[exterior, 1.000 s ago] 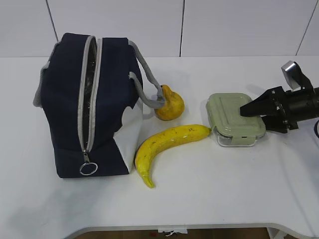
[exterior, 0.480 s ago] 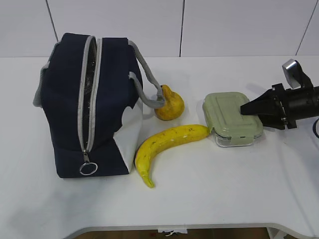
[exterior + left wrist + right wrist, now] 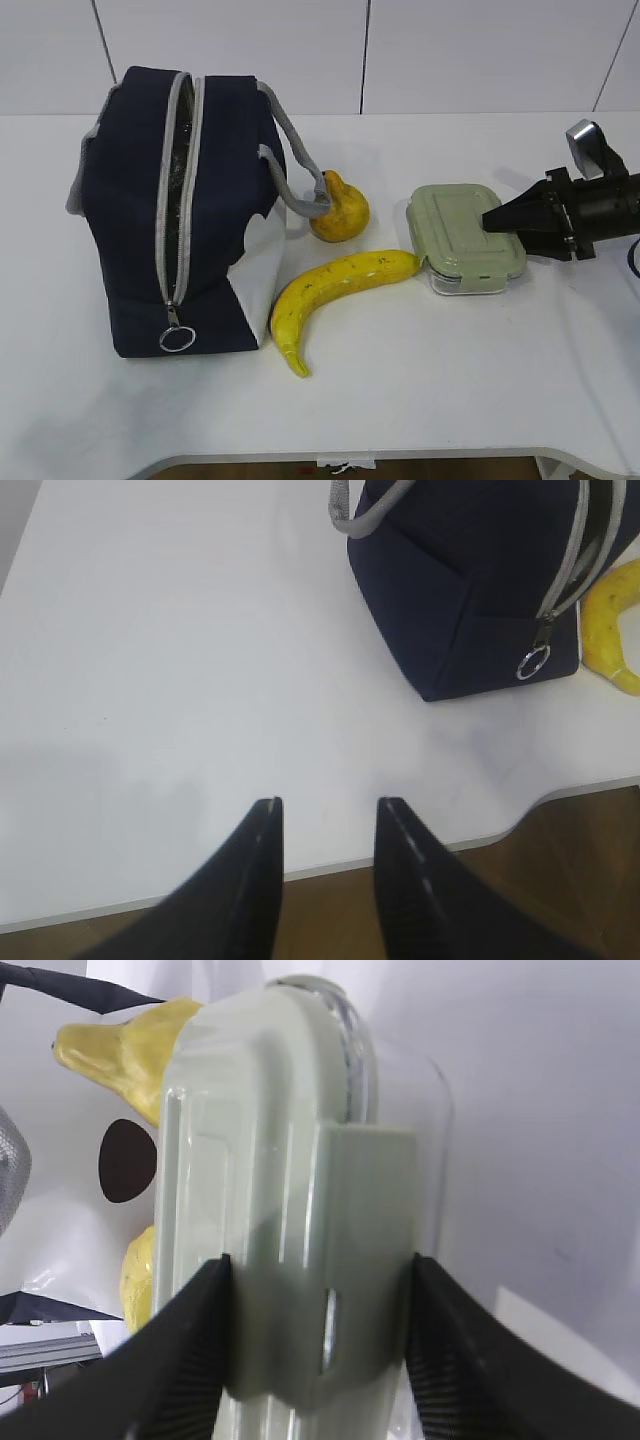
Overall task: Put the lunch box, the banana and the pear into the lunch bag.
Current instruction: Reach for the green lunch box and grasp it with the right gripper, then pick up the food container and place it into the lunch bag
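The lunch box (image 3: 462, 235), with its sage-green lid, sits right of centre, its left corner against the banana's (image 3: 335, 290) tip. My right gripper (image 3: 497, 222) is shut on the box's right end; in the right wrist view its fingers press both sides of the lid clip (image 3: 320, 1260). The pear (image 3: 340, 210) stands behind the banana, against the lunch bag's grey strap. The navy lunch bag (image 3: 130, 220) stands at the left with its zipper open and foil lining showing. My left gripper (image 3: 325, 805) is open and empty over the table's front edge, away from the bag (image 3: 470, 570).
The zipper's ring pull (image 3: 177, 338) hangs at the bag's front bottom. The table's curved front edge (image 3: 500, 835) runs just beyond my left fingers. A white panelled wall stands behind the table. The pear (image 3: 130, 1040) shows beyond the box in the right wrist view.
The lunch box has slid a little to the left, up against the banana's tip, with my right gripper at its right end. The left arm and the other things have not moved.
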